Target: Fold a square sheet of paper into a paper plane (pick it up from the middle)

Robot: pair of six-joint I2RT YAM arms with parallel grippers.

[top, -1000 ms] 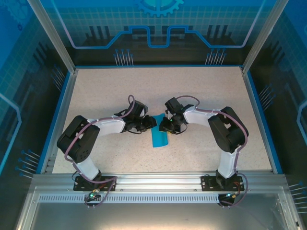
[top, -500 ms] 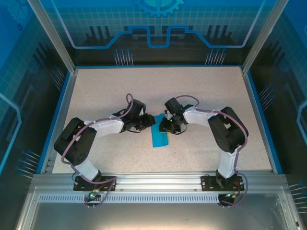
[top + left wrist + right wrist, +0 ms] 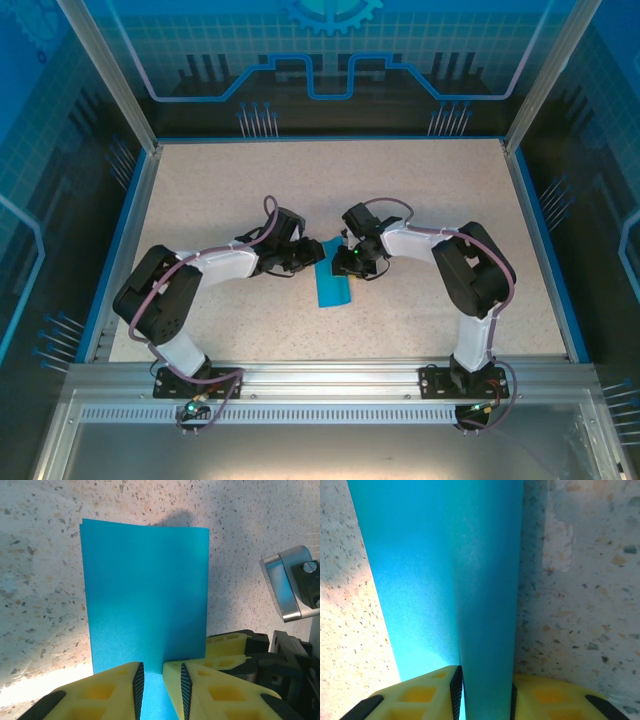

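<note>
The square sheet of paper [image 3: 331, 288] is teal-blue and lies folded into a narrow rectangle at the table's middle, with both grippers at its far end. From the left wrist the sheet of paper [image 3: 145, 580] lies flat with two layers at its edge. My left gripper [image 3: 159, 672] stands over its far end with its jaws a narrow gap apart and paper showing in the gap. Whether the paper is pinched there I cannot tell. My right gripper [image 3: 485, 685] is part open around a raised, rounded fold of the paper [image 3: 445, 570]. That fold fills the space between its pads.
The speckled table [image 3: 440, 190] is bare around the paper and bounded by a blue rim [image 3: 540, 240] and frame posts. The right gripper's yellow fingers [image 3: 227, 645] sit close beside my left fingers, almost touching.
The left arm's elbow shifted slightly to the left and its wrist rose a little. The paper and the right arm have hardly moved.
</note>
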